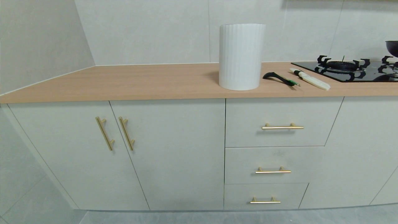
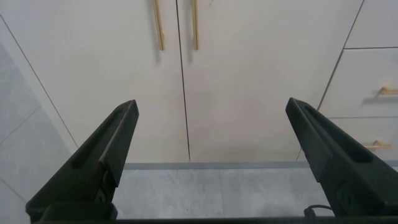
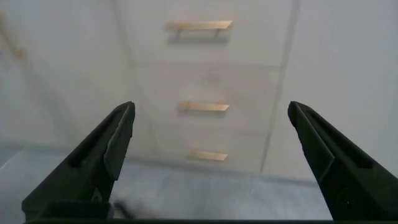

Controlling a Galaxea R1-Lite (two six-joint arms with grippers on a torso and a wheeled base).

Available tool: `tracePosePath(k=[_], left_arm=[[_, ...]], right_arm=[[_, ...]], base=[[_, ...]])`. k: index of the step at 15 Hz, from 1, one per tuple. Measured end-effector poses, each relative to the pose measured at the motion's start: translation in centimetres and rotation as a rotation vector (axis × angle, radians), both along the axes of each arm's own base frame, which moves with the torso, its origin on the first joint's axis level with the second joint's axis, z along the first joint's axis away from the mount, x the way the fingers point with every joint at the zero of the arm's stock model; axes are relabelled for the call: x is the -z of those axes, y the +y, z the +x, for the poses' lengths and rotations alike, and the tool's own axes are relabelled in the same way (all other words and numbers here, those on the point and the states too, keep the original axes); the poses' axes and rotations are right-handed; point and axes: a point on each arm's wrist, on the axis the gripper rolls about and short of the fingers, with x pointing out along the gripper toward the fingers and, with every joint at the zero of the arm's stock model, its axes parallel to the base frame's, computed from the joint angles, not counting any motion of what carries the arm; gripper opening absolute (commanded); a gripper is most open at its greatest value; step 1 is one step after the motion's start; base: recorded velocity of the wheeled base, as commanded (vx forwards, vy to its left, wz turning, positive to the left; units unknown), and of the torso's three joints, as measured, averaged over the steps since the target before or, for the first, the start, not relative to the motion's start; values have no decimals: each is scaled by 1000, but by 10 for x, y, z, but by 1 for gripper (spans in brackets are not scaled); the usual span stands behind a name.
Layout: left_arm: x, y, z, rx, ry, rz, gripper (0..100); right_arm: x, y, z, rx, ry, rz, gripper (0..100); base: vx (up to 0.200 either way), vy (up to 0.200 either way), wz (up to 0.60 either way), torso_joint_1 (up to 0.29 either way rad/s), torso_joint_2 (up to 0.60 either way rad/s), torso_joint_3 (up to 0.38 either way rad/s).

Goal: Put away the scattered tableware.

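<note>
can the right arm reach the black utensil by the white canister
Probably, but not from here: the right gripper hangs open low before the drawers; the black utensil lies uncovered on the counter above.

Black scoop, white knife flat on counter, beside white ribbed holder.

Noted on left pincer and right pincer alike: matte black fingers, broad at base, tapering to blunt tips, flat bevelled inner faces.
</note>
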Motion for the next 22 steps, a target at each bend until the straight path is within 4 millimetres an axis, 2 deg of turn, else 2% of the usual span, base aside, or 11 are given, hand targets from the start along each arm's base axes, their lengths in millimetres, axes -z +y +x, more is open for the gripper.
tracePosePath(k=[5, 9, 12, 14, 17, 20, 22], left_arm=[[0, 0, 0, 0, 0, 0, 100], [0, 0, 0, 0, 0, 0, 100], [0, 0, 0, 0, 0, 0, 100], [0, 0, 0, 0, 0, 0, 100], [0, 0, 0, 0, 0, 0, 100], [0, 0, 0, 0, 0, 0, 100], [0, 0, 0, 0, 0, 0, 100]], right_arm=[[-23, 12, 60, -142, 278, -66, 100], [-23, 29, 132, -175, 471, -97, 100], [0, 44, 197, -179, 553, -110, 100], [26, 53, 237, -166, 585, -120, 100], [67, 63, 288, -107, 602, -136, 100], [100, 71, 327, -40, 601, -141, 100], [120, 74, 342, -9, 608, -119, 100]], base=[[0, 0, 0, 0, 0, 0], [0, 0, 0, 0, 0, 0], [0, 0, 0, 0, 0, 0], [0, 0, 0, 0, 0, 0], [0, 0, 0, 0, 0, 0], [0, 0, 0, 0, 0, 0], [0, 0, 0, 0, 0, 0]])
